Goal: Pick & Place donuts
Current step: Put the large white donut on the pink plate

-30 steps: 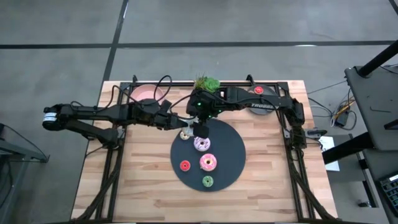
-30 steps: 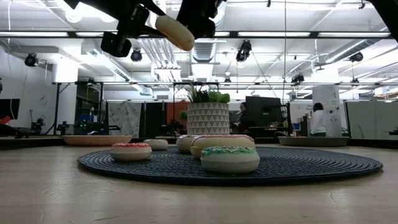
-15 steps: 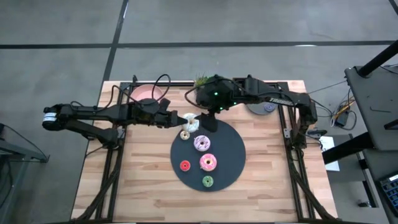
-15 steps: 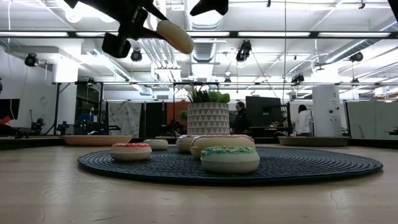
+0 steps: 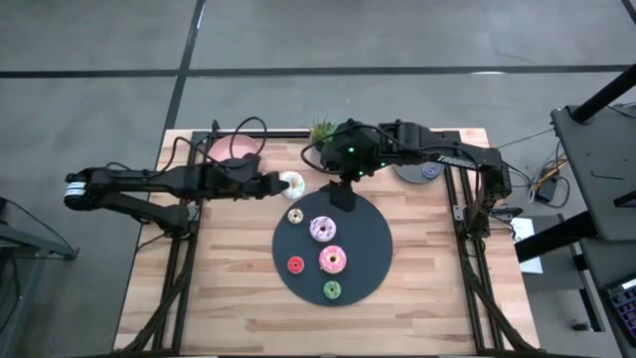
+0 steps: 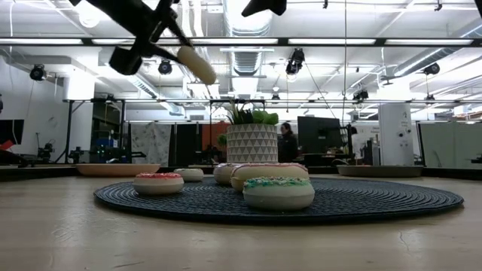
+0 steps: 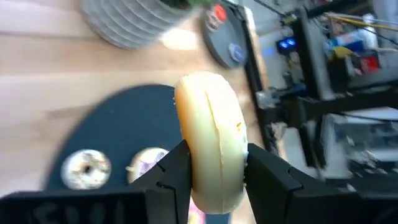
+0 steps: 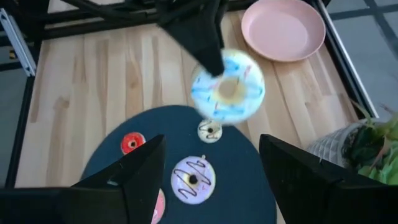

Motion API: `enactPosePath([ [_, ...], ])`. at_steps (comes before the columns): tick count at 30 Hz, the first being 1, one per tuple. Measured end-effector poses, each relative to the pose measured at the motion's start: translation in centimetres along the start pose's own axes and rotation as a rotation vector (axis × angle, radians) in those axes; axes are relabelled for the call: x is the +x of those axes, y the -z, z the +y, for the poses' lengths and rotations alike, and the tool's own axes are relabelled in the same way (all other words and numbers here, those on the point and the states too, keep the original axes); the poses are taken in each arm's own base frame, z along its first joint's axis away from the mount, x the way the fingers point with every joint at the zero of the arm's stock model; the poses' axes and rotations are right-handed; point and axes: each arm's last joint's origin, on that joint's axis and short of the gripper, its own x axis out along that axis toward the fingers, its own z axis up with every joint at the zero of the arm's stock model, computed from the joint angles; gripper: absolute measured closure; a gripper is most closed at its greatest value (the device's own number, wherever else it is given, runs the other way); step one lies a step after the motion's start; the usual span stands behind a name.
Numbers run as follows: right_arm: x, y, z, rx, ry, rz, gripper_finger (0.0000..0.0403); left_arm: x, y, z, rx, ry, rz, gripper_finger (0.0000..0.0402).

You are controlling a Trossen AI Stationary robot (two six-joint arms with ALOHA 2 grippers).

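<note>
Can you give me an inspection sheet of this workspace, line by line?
Surface: wooden table carrying a dark round mat.
Job's things: five donuts on the mat: cream, purple-white, pink, red, green. A white frosted donut is held in the air.
Clutter: potted plant, pink plate, grey plate.
Pincers: left pincer shut on the white frosted donut, off the mat's edge; right pincer open and empty over the mat's far edge.
Cables: black cable looping by the pink plate.
Surroundings: grey floor; a person far behind.
</note>
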Motion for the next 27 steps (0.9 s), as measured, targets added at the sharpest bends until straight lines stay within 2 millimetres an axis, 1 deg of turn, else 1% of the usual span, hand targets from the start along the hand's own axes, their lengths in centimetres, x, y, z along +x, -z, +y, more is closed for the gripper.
enactPosePath([
  [4,0.3,0.3,0.0,0.001,0.003,0.027,0.0154,-1.2,-0.3,0.7,-0.010,-0.071,-0.062,0.0296],
  [11,0.3,0.3,0.0,-0.007,0.003,0.029,0.0154,-3.7,-0.9,1.6,-0.019,-0.131,-0.165,0.0296],
  [18,0.3,0.3,0.0,-0.025,0.003,0.029,0.0154,-6.3,-1.7,2.7,-0.027,-0.194,-0.319,0.0296],
  [22,0.3,0.3,-0.1,-0.029,0.004,0.028,0.0154,-7.3,-2.1,3.2,-0.038,-0.221,-0.388,0.0296],
  [27,0.3,0.3,-0.1,-0.032,0.004,0.028,0.0154,-8.0,-2.8,3.9,-0.056,-0.266,-0.453,0.0296],
])
